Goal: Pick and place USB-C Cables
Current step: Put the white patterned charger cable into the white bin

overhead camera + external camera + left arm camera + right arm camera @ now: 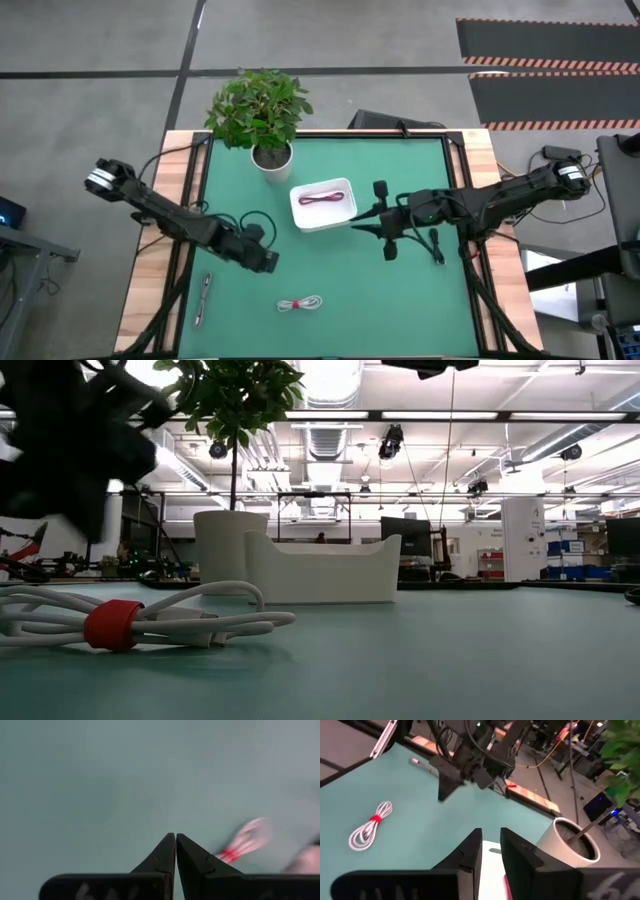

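in the high view, a dark red cable [322,198] is seen lying inside the white tray [322,218] just beside the potted plant [262,115]. a white cable with a red tie [301,303] lies on the green mat [400,300] near the front edge, and a silver-grey cable [203,298] lies at the mat's left border. the left gripper [270,260] is held over the mat between these two cables and the tray; the right gripper [366,222] is placed just beside the tray's right side.

in the low view, the white cable [140,618] is shown close up on the mat, with the tray [322,570] and plant pot [228,550] behind it.

in the left wrist view, the left gripper [175,851] is seen with its fingers pressed together, nothing between them, and the white cable [246,840] near the tips.

in the right wrist view, the right gripper [490,845] is seen with a narrow gap between its fingers, nothing pinched, above the tray.
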{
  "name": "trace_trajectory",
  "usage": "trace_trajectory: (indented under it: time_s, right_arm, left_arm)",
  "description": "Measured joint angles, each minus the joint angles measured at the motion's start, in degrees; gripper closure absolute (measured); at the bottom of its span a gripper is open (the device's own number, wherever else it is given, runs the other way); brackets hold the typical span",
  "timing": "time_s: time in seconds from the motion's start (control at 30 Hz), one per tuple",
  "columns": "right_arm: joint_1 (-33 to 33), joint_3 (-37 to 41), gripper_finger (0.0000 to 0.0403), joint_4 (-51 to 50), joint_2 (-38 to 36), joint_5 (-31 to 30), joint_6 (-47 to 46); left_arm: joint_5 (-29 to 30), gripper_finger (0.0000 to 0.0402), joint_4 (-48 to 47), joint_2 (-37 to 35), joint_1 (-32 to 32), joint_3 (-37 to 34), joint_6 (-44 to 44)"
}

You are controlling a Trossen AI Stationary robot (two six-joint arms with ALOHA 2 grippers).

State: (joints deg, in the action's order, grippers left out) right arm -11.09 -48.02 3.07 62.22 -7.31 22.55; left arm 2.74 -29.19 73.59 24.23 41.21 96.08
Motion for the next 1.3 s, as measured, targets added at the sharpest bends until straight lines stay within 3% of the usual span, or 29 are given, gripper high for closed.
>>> trace_trajectory:
  time_s: [0.23, 0.4, 0.53, 0.7, 0.9, 1.3]
  right_arm:
    - [0.00, 0.27, 0.0344, -5.10, -0.25, 0.00, -0.60]
    - [0.00, 0.30, 0.0344, -7.24, -1.18, -0.04, -2.20]
    - [-0.01, 0.45, 0.0344, -8.34, -2.06, 0.70, -2.44]
    - [-0.02, 3.29, 0.0344, -4.40, -5.97, 5.96, -2.45]
    - [-0.02, 7.88, 0.0344, -2.44, -11.96, 6.29, -2.48]
    - [-0.02, 14.28, 0.0344, -0.60, -24.88, 6.29, -3.06]
  left_arm:
    - [-19.72, 0.0402, -16.08, 2.72, 1.40, 4.61, 10.05]
    - [-27.08, 0.0402, -19.87, 2.84, 5.36, 4.72, 14.77]
    - [-27.84, 0.0402, -20.17, 2.46, 8.90, 4.33, 16.33]
    - [-27.81, 0.0402, -20.79, 2.66, 12.63, 4.26, 21.81]
    - [-26.60, 0.0392, -20.83, 2.66, 15.93, 4.24, 25.01]
    - [-23.37, 0.0247, -20.85, 4.17, 17.54, 4.15, 25.12]
